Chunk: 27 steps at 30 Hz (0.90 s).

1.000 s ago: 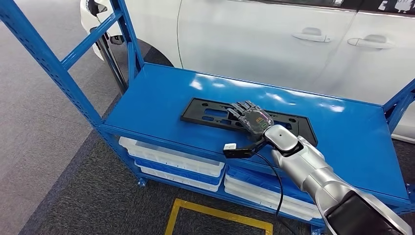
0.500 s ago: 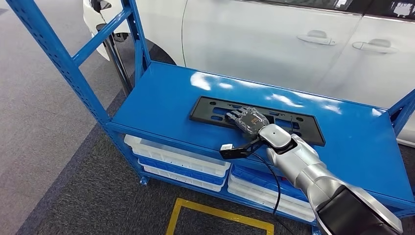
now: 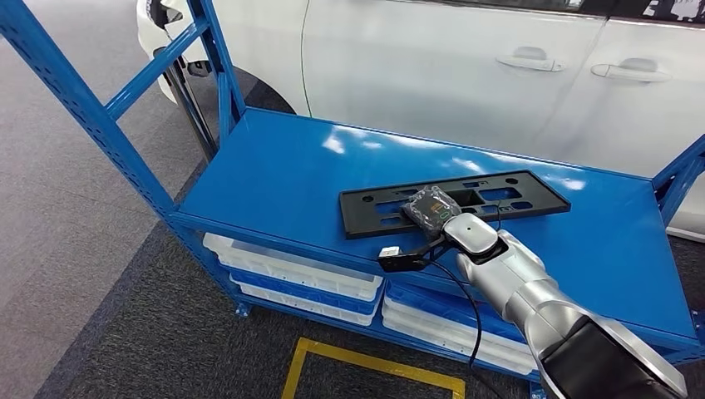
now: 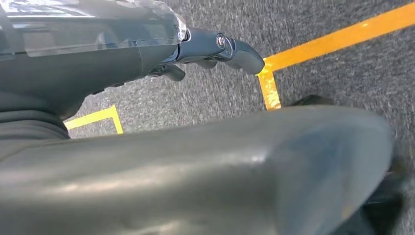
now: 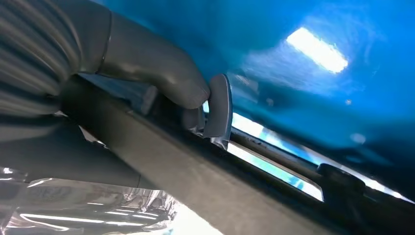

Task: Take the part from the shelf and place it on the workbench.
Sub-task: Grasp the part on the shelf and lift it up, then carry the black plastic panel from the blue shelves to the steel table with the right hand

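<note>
Left hand [image 4: 205, 49] hangs over grey carpet [image 4: 318, 63] with yellow floor tape [image 4: 337, 36]; fingers [image 4: 235, 49] extended open, nothing in them. In the head view, blue shelf frame [image 3: 91, 116] on the left, white bins [image 3: 291, 274] on the lower tier, white car [image 3: 432, 66] behind. Part [image 3: 374, 208], a long flat black plate with slots, lies on the blue shelf deck [image 3: 266, 174], running diagonally, its far end angled toward the car. Right hand [image 3: 432, 208] sits on the part's near edge around mid-length, fingers wrapped over it. Right wrist view: thumb [image 5: 151, 63] and a dark fingertip [image 5: 218, 105] pinch the part's edge [image 5: 195, 181], blue deck just beyond the fingers. Most of the part extends to either side of the fingers. Can't tell whether the gripped edge is lifted off the deck.
</note>
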### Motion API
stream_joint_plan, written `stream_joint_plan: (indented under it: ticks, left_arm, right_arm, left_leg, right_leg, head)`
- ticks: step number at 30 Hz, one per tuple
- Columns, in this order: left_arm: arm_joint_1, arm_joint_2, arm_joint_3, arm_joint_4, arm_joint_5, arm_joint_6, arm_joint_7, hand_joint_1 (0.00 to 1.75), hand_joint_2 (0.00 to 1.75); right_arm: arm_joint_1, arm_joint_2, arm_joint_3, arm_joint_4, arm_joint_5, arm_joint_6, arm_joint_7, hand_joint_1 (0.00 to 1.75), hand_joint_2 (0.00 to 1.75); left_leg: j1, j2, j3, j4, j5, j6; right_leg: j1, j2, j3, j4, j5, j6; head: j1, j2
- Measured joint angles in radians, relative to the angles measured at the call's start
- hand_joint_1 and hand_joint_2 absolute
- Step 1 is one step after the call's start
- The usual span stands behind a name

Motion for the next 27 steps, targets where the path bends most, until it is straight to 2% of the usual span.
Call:
stream_joint_plan:
  ticks: [1, 2, 5, 6, 7, 10, 11, 12, 13, 15, 16, 17, 18, 20, 22, 23, 25, 26, 27]
  left_arm:
    - [-0.001, 0.000, 0.000, 0.000, 0.001, 0.000, 0.000, 0.00, 0.00]
    - [-0.001, 0.000, 0.000, 0.000, 0.001, 0.000, 0.001, 0.00, 0.00]
    - [0.001, 0.000, 0.000, 0.000, 0.004, 0.000, 0.001, 0.00, 0.00]
    - [0.001, 0.000, 0.000, 0.000, 0.006, 0.001, 0.000, 0.00, 0.00]
    - [0.001, 0.000, 0.000, 0.000, 0.008, 0.002, 0.000, 0.00, 0.00]
    - [0.002, 0.000, 0.000, 0.000, 0.014, 0.005, -0.003, 0.00, 0.00]
    - [0.004, 0.000, 0.000, 0.000, 0.015, 0.007, -0.004, 0.00, 0.00]
    - [0.005, 0.000, 0.000, 0.000, 0.016, 0.008, -0.004, 0.00, 0.00]
    - [0.006, 0.000, -0.001, 0.000, 0.016, 0.008, -0.005, 0.00, 0.00]
    - [0.006, 0.000, -0.002, 0.000, 0.016, 0.010, -0.004, 0.00, 0.00]
    - [0.004, 0.000, -0.003, 0.000, 0.017, 0.012, -0.002, 0.00, 0.00]
    - [0.003, 0.000, -0.005, 0.000, 0.018, 0.016, 0.000, 0.00, 0.00]
    - [0.000, 0.000, -0.006, 0.000, 0.019, 0.020, 0.001, 0.00, 0.00]
    - [-0.004, 0.000, -0.008, 0.000, 0.022, 0.026, 0.003, 0.00, 0.87]
    - [-0.010, 0.000, -0.010, 0.000, 0.022, 0.027, 0.006, 0.00, 1.75]
    - [-0.015, 0.000, -0.012, 0.000, 0.021, 0.029, 0.009, 0.00, 1.75]
    - [-0.024, 0.000, -0.016, 0.000, 0.020, 0.033, 0.014, 0.00, 1.75]
    - [-0.028, 0.000, -0.018, 0.000, 0.021, 0.036, 0.015, 0.00, 1.75]
    - [-0.030, 0.000, -0.019, 0.000, 0.022, 0.039, 0.014, 0.00, 1.75]
  right_arm:
    - [-0.001, 0.000, -0.001, 0.000, -0.009, -0.002, -0.007, 1.63, 1.75]
    - [-0.001, 0.000, -0.008, -0.003, -0.030, -0.003, -0.023, 1.61, 1.75]
    - [-0.003, -0.003, -0.047, -0.032, -0.131, 0.008, -0.092, 1.59, 1.75]
    - [-0.004, -0.008, -0.063, -0.052, -0.171, 0.021, -0.119, 1.58, 1.75]
    - [-0.004, -0.015, -0.081, -0.077, -0.212, 0.039, -0.146, 1.56, 1.75]
    - [-0.005, -0.052, -0.144, -0.209, -0.366, 0.119, -0.212, 1.51, 1.75]
    - [-0.005, -0.068, -0.163, -0.264, -0.419, 0.146, -0.225, 1.51, 1.75]
    - [-0.007, -0.084, -0.181, -0.316, -0.466, 0.166, -0.233, 1.51, 1.75]
    - [-0.009, -0.098, -0.199, -0.369, -0.507, 0.182, -0.238, 1.51, 1.75]
    - [-0.017, -0.120, -0.236, -0.473, -0.574, 0.199, -0.243, 1.51, 1.75]
    - [-0.021, -0.127, -0.253, -0.520, -0.602, 0.208, -0.247, 1.50, 1.75]
    - [-0.024, -0.133, -0.266, -0.563, -0.637, 0.220, -0.253, 1.49, 1.75]
    - [-0.026, -0.136, -0.277, -0.602, -0.678, 0.238, -0.259, 1.50, 1.75]
    - [-0.033, -0.137, -0.294, -0.661, -0.758, 0.272, -0.265, 1.52, 1.75]
    - [-0.052, -0.129, -0.312, -0.717, -0.844, 0.305, -0.240, 1.53, 1.75]
    - [-0.061, -0.122, -0.322, -0.752, -0.898, 0.323, -0.223, 1.51, 1.75]
    - [-0.062, -0.106, -0.330, -0.810, -0.996, 0.342, -0.208, 1.44, 1.75]
    - [-0.051, -0.100, -0.331, -0.837, -1.045, 0.348, -0.214, 1.42, 1.75]
    - [-0.034, -0.096, -0.331, -0.861, -1.092, 0.352, -0.226, 1.42, 1.75]
  left_leg:
    - [-0.001, 0.000, 0.022, -0.047, 0.014, 0.004]
    - [-0.003, -0.001, 0.030, -0.068, 0.016, 0.009]
    - [-0.005, -0.001, 0.029, -0.073, 0.019, 0.026]
    - [-0.004, -0.001, 0.029, -0.076, 0.021, 0.032]
    - [-0.002, 0.000, 0.030, -0.079, 0.024, 0.038]
    - [-0.003, 0.001, 0.028, -0.080, 0.025, 0.046]
    - [-0.004, 0.001, 0.028, -0.079, 0.025, 0.046]
    - [-0.004, -0.001, 0.028, -0.077, 0.024, 0.047]
    - [-0.004, -0.002, 0.028, -0.075, 0.022, 0.046]
    - [-0.005, -0.003, 0.028, -0.068, 0.017, 0.039]
    - [-0.007, -0.003, 0.026, -0.064, 0.014, 0.035]
    - [-0.009, -0.003, 0.023, -0.061, 0.012, 0.031]
    - [-0.011, -0.002, 0.021, -0.060, 0.012, 0.026]
    - [-0.010, -0.001, 0.018, -0.060, 0.011, 0.017]
    - [-0.008, -0.001, 0.005, -0.029, -0.013, 0.006]
    - [-0.007, 0.000, -0.014, 0.016, -0.040, 0.001]
    - [-0.005, 0.000, -0.074, 0.151, -0.102, -0.006]
    - [-0.004, 0.000, -0.100, 0.206, -0.117, -0.007]
    - [-0.004, 0.000, -0.112, 0.227, -0.114, -0.006]
  right_leg:
    - [0.002, 0.000, -0.001, 0.002, -0.001, 0.004]
    - [0.004, 0.001, -0.004, 0.003, 0.000, 0.009]
    - [0.002, 0.001, -0.009, 0.004, 0.000, 0.026]
    - [0.000, 0.001, -0.015, 0.017, -0.011, 0.031]
    - [-0.001, 0.000, -0.029, 0.049, -0.033, 0.034]
    - [-0.003, 0.000, -0.119, 0.246, -0.127, 0.041]
    - [-0.003, 0.000, -0.141, 0.292, -0.137, 0.042]
    - [-0.003, -0.001, -0.144, 0.298, -0.127, 0.043]
    - [-0.003, -0.001, -0.128, 0.264, -0.100, 0.042]
    - [-0.002, -0.002, -0.065, 0.128, -0.032, 0.036]
    - [-0.001, -0.002, -0.040, 0.071, -0.012, 0.032]
    - [0.001, -0.002, -0.026, 0.035, -0.004, 0.028]
    - [0.004, -0.001, -0.023, 0.024, -0.006, 0.023]
    - [0.003, 0.000, -0.025, 0.021, -0.004, 0.012]
    - [0.000, -0.002, -0.024, 0.016, -0.001, -0.001]
    - [-0.002, -0.003, -0.023, 0.014, 0.000, -0.006]
    - [0.000, -0.003, -0.021, 0.014, -0.001, -0.012]
    - [0.002, -0.003, -0.019, 0.014, -0.002, -0.013]
    - [0.004, -0.004, -0.018, 0.015, -0.003, -0.014]
  head:
    - [0.000, 0.000]
    - [0.000, 0.000]
    - [0.000, 0.000]
    - [0.000, 0.000]
    - [0.000, 0.000]
    - [0.000, 0.000]
    - [0.000, 0.000]
    - [0.000, 0.000]
    - [0.000, 0.000]
    - [0.000, 0.000]
    - [0.000, 0.000]
    - [0.000, 0.000]
    - [0.000, 0.000]
    - [0.000, 0.000]
    - [0.000, 0.000]
    - [0.000, 0.000]
    - [0.000, 0.000]
    - [0.000, 0.000]
    - [0.000, 0.000]
